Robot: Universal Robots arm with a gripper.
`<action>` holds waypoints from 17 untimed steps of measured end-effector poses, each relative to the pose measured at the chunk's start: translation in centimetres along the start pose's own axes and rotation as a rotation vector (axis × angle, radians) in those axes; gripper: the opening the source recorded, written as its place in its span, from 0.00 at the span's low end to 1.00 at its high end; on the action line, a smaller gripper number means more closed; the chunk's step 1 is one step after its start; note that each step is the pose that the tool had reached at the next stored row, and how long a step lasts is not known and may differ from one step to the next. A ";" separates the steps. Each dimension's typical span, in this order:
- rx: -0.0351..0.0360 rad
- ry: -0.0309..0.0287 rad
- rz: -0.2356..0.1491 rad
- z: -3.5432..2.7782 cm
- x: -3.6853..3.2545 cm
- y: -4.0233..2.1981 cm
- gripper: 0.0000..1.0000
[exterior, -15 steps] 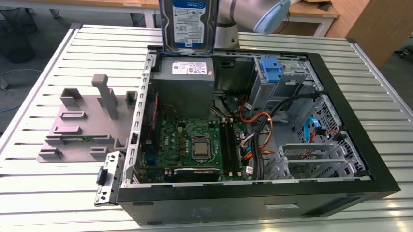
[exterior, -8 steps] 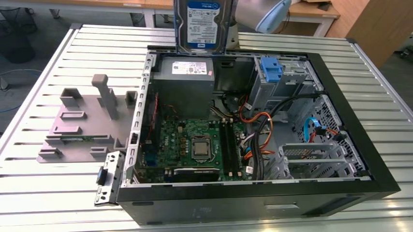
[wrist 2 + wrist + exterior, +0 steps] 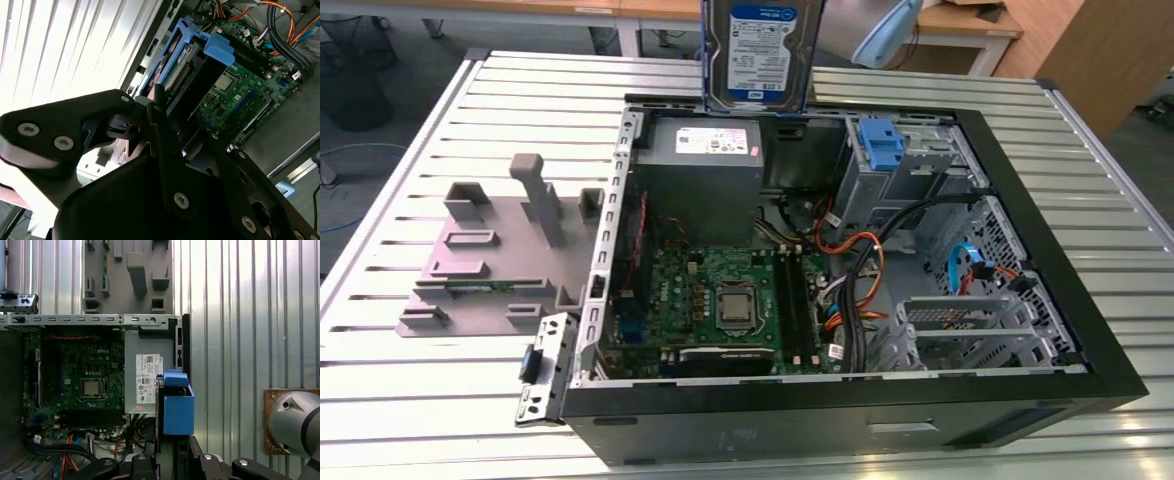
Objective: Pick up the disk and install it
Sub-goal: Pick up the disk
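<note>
One end effector (image 3: 172, 454), black w/ bolted plates, is clamped on the disk (image 3: 761, 50), its fingers pressed to the flat sides. The disk is a thin silver rectangle w/ a white label, a blue strip and a blue plastic frame. In the exterior view it hangs upright above the far rim of the open black case (image 3: 787, 435), near the grey metal power box (image 3: 700, 150). Inside are a green circuit board (image 3: 727, 295) and a bare blue bracket (image 3: 881, 145). The case lies on a ribbed metal worktop (image 3: 454, 400). A matte grey block w/ pegs (image 3: 494, 260) sits just beside it, on the exterior view's left.
</note>
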State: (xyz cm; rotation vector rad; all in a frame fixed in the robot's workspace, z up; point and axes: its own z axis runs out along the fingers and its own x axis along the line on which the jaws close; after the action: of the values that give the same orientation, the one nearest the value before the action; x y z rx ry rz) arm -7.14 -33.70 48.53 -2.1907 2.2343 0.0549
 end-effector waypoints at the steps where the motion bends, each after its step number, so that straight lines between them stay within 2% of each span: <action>1: 0.0000 0.0000 0.000 0.00 0.00 0.00 0.35; 10: 0.0000 0.0000 0.000 0.01 0.07 -0.10 0.35; 17: 0.0000 0.0001 0.000 0.01 0.82 -0.35 0.35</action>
State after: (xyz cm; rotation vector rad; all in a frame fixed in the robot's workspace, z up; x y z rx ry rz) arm -6.81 -34.52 48.48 -2.1906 2.2344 0.0548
